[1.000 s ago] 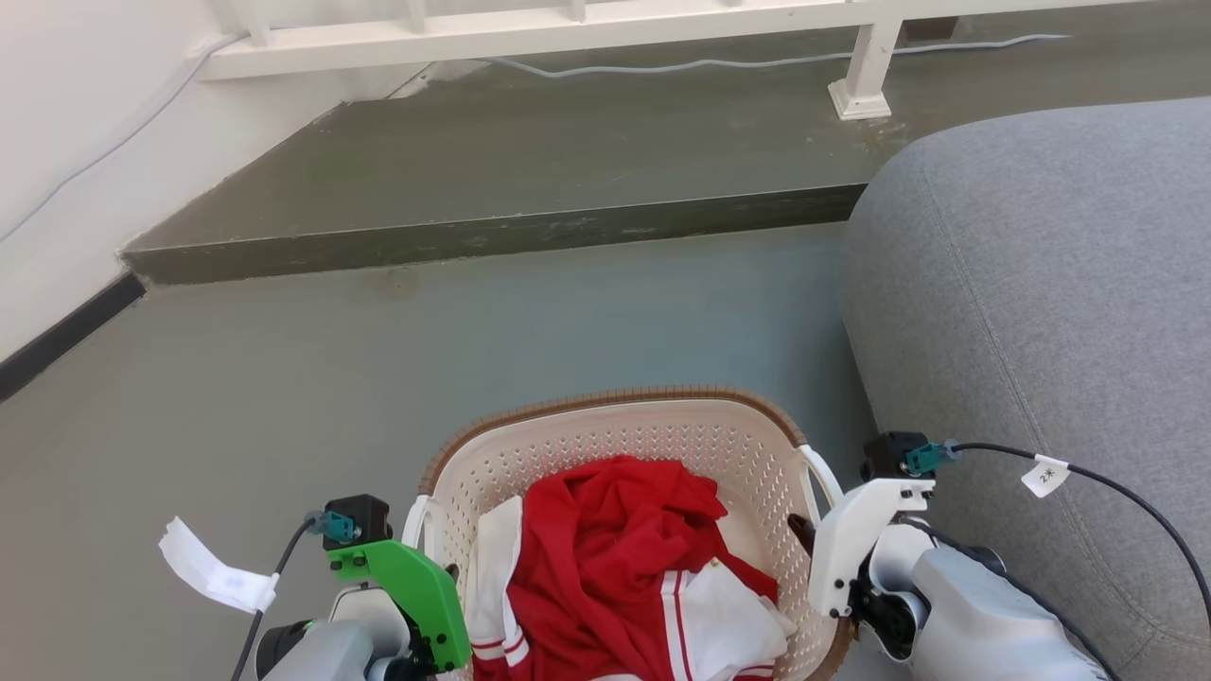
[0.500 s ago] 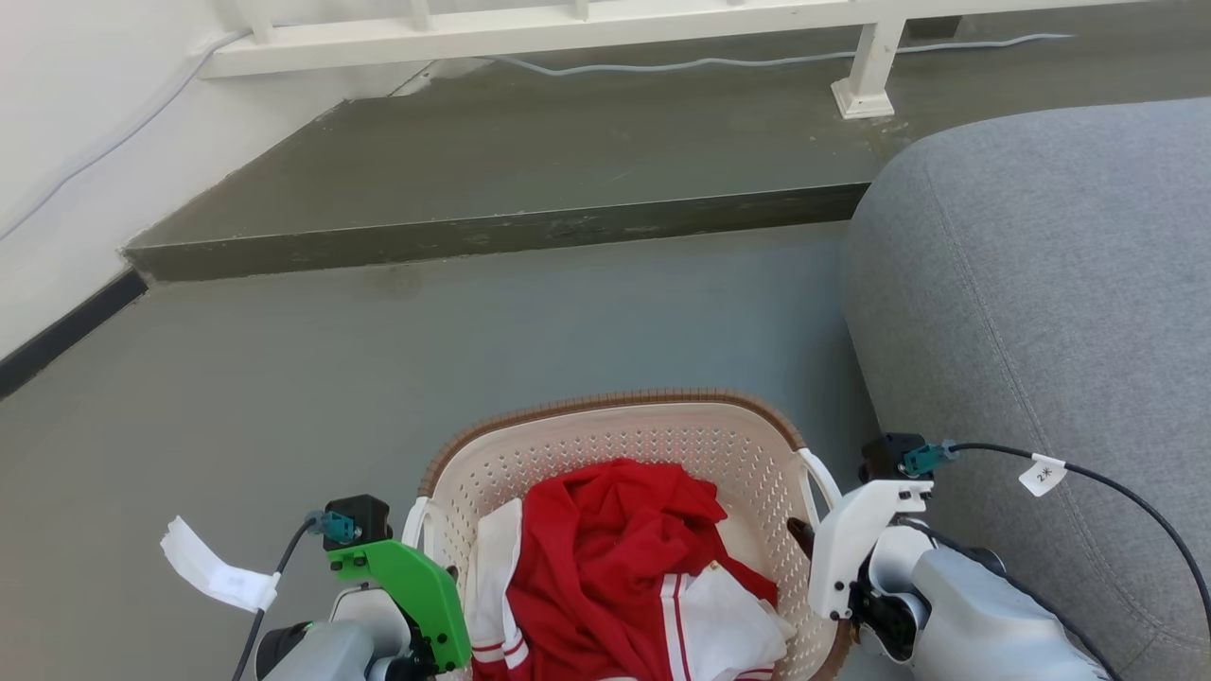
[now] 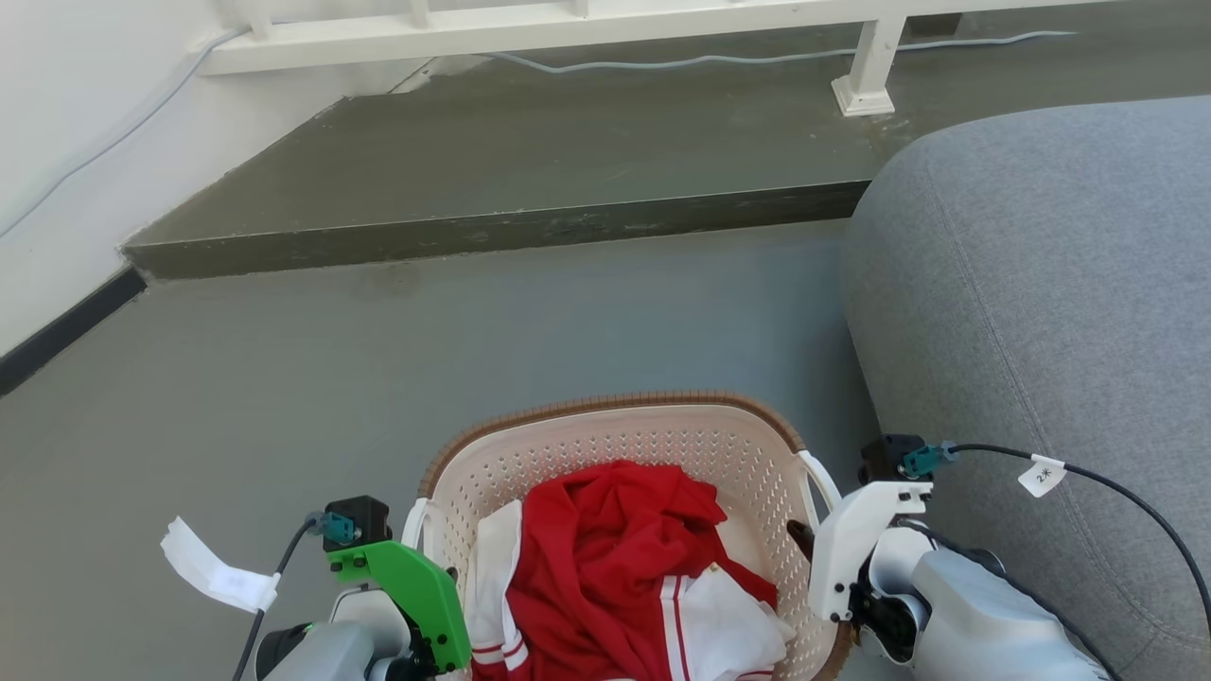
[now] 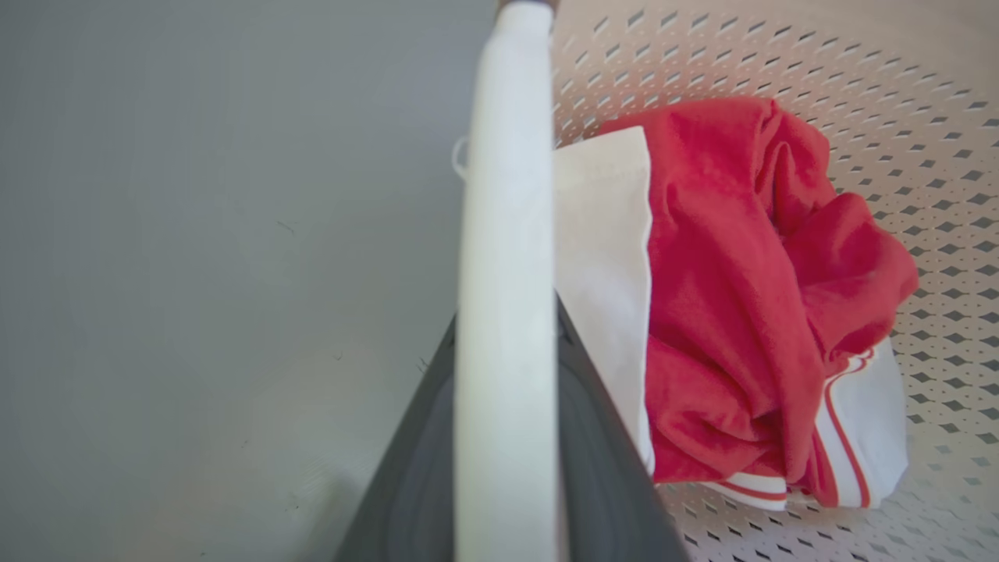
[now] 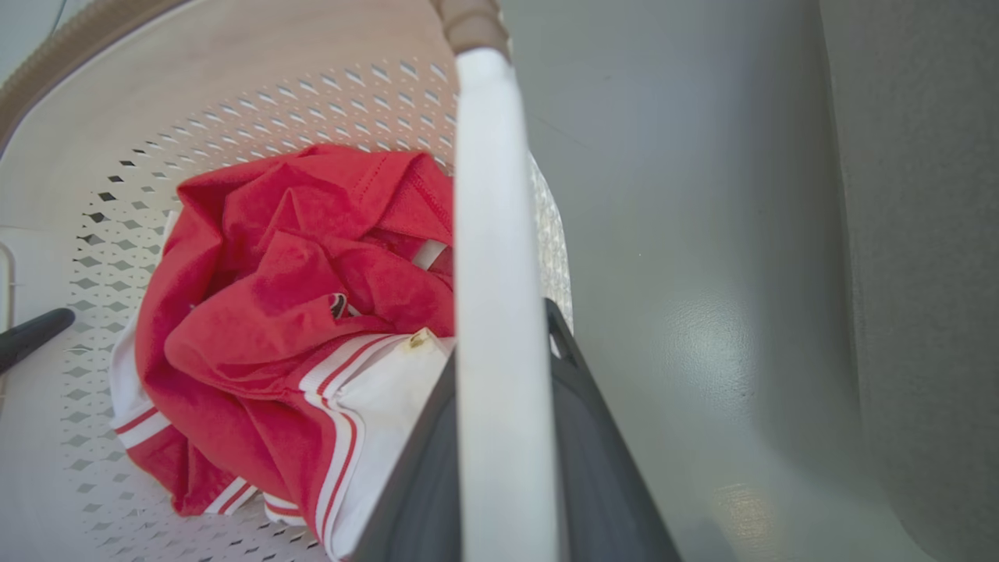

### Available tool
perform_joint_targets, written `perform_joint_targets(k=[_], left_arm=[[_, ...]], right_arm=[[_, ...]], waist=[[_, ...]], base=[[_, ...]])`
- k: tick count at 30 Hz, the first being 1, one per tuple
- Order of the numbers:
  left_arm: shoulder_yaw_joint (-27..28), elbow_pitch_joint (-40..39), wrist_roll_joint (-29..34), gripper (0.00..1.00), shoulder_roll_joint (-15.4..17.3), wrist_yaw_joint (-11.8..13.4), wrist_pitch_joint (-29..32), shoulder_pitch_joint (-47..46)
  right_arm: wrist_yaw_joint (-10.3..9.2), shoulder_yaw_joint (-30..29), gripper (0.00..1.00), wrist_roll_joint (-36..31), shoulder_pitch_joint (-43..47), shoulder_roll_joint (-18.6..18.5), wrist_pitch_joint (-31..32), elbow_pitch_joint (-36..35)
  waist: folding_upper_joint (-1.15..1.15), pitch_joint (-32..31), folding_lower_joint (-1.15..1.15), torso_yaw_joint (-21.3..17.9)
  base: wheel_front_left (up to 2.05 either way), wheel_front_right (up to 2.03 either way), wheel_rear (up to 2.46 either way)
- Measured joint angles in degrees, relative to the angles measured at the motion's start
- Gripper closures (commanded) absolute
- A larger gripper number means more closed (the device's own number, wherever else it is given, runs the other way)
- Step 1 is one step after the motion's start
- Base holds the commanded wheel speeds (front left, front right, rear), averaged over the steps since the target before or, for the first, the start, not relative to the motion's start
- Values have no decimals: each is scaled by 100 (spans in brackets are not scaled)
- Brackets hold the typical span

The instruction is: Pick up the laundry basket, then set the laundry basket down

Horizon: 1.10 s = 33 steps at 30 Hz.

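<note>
**Both grippers clamped on the basket's handles**

The head view puts the laundry basket (image 3: 624,430) at 6 o'clock, with the left gripper (image 3: 445,582) at 7 and the right gripper (image 3: 812,544) at 5, their fingers mostly hidden by their mounts. The wrist views supply the grip: each pair of dark fingers is closed tight on a white handle, the left handle (image 4: 506,195) and the right handle (image 5: 488,203). A crumpled red garment (image 3: 615,549) with white stripes lies inside. A grey sofa (image 3: 1041,284) crowds the basket at 3 o'clock. The floor (image 3: 378,378) is grey. A dark raised step (image 3: 530,161) lies at 12, with a white railing (image 3: 568,24) and a cable (image 3: 662,64) beyond, and a white wall (image 3: 57,142) at 10.
</note>
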Motion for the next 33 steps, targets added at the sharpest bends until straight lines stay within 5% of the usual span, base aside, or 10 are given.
perform_joint_targets(k=[14,33], left_arm=[[-62,-96,-78,100,32,102,-135,-37],[-146,-257,31,100,43,209,-653,-1023]], right_arm=[[0,99,100,89,-160,-33,-10,-20],[1,13,100,148,-991,-259,-456,-203]], waist=[[0,240,0,-26],[0,1403,0,-70]], base=[[0,0,0],[0,0,0]])
